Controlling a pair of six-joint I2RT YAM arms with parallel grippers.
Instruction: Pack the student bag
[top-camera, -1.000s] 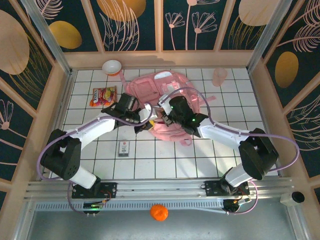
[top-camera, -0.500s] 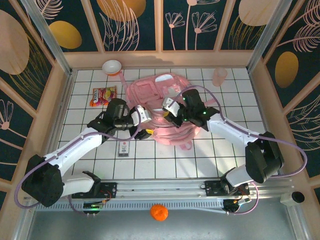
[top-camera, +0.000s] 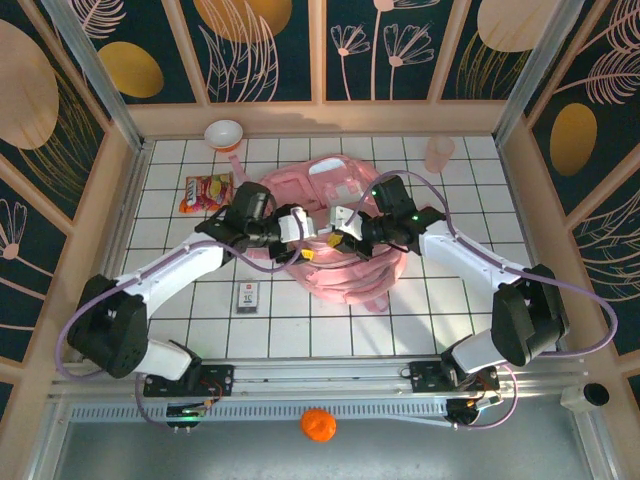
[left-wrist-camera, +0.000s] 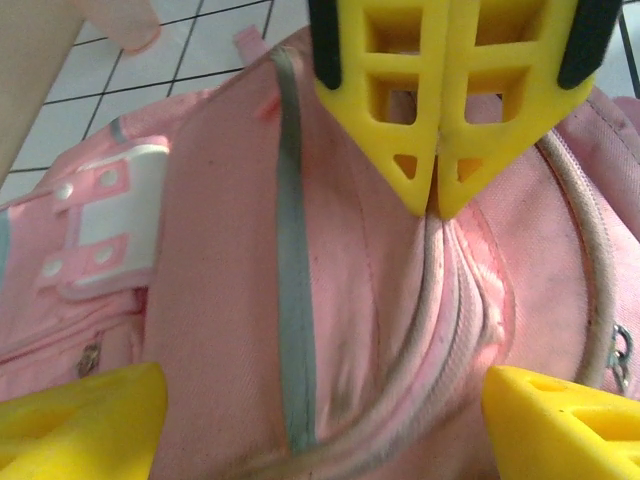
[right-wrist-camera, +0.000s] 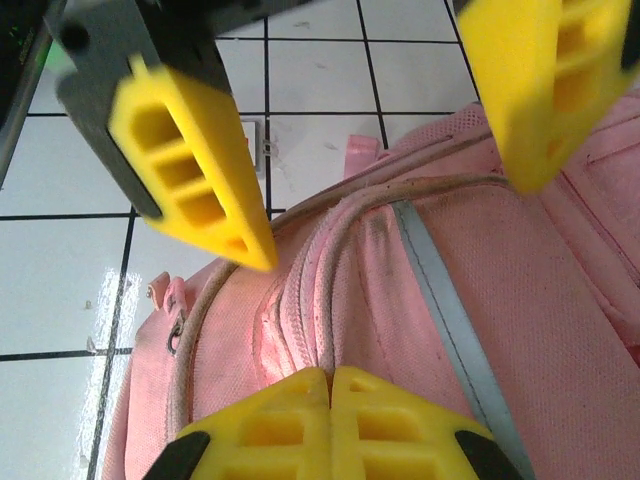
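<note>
- The large, soft pink fabric backpack (top-camera: 345, 275) lies flat on the white tiled table (top-camera: 180, 320), at mid-width and closer to the far edge than to the near one.
- Right gripper (left-wrist-camera: 435, 200): its yellow fingers are pressed together, pinching a puckered fold of the backpack at its zipper seam.
- Left gripper (left-wrist-camera: 325, 380): its fingers are spread wide and grip nothing. It is held over the same seam, facing the right gripper.
- A red-and-yellow snack packet (top-camera: 205, 192) lies near the table's left edge.
- A translucent pink cup (top-camera: 438, 153) stands at the far-right corner.

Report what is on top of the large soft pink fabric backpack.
On the large soft pink fabric backpack, the right gripper is shut, pinching a raised fold of fabric. The left gripper hangs open above it. The bag's inside is covered, so its contents cannot be seen.
</note>
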